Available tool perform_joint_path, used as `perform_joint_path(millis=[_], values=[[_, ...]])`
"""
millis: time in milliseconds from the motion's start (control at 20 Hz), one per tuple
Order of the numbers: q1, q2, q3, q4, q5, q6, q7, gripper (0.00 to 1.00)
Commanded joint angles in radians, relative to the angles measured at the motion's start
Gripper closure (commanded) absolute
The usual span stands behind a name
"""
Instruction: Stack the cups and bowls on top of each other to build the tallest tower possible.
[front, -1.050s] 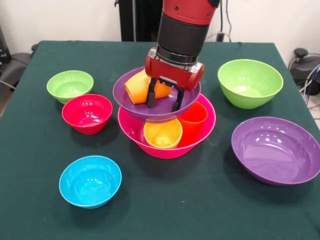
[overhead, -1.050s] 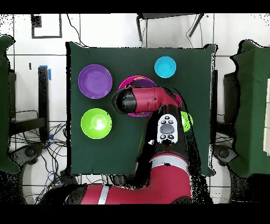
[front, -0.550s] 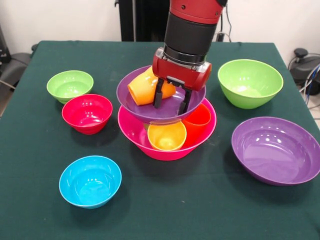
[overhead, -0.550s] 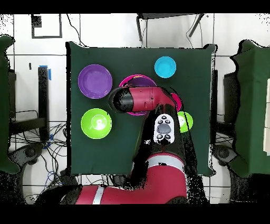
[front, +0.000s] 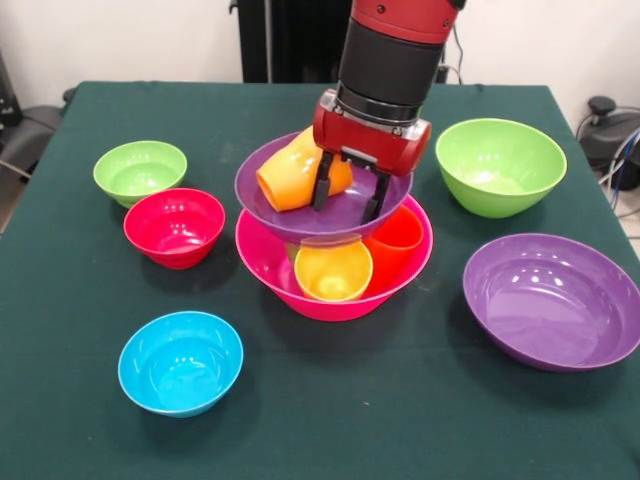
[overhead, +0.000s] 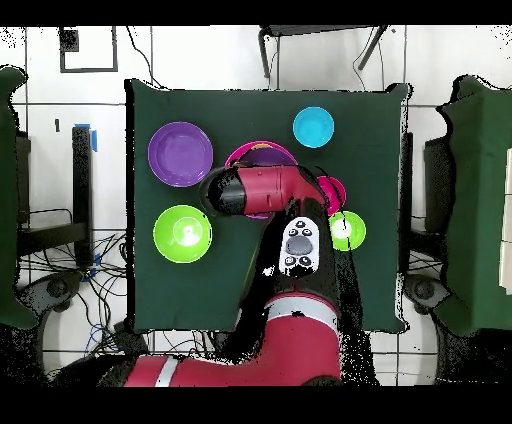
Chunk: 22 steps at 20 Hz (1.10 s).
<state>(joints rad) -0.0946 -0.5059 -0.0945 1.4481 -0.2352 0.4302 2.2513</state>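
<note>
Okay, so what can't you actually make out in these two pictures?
- Overhead view: the arm covers most of the tower, leaving the pink bowl rim and part of the purple bowl showing.
- Front view: the purple bowl hides parts of the yellow-orange cup and red-orange cup.
- Front view: the gripper hides part of the orange cup; only a sliver of a green cup shows.

A gripper (front: 349, 198), fingers spread, hangs over a purple bowl (front: 300, 215) holding a tipped orange cup (front: 292, 174), stacked atop cups in a pink bowl (front: 300, 290).
</note>
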Motion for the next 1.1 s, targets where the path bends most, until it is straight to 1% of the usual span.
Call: perform_joint_path(millis=[50, 150, 250, 600, 750, 950, 1000, 1100], values=[[0.067, 0.031, -0.008, 0.013, -0.004, 0.083, 0.087, 0.00], [0.080, 0.024, -0.029, 0.011, -0.004, 0.104, 0.084, 0.00], [0.076, 0.016, -0.034, 0.009, -0.001, 0.121, 0.064, 0.00], [0.051, 0.006, -0.012, -0.037, 0.020, 0.198, 0.008, 0.00], [0.048, -0.001, 0.000, -0.041, 0.022, 0.214, 0.000, 0.00], [0.054, -0.005, -0.009, -0.035, 0.011, 0.215, 0.004, 0.00], [0.060, -0.004, -0.021, -0.041, 0.002, 0.221, 0.005, 0.00], [0.071, -0.013, -0.039, -0.023, -0.013, 0.223, 0.008, 0.00]])
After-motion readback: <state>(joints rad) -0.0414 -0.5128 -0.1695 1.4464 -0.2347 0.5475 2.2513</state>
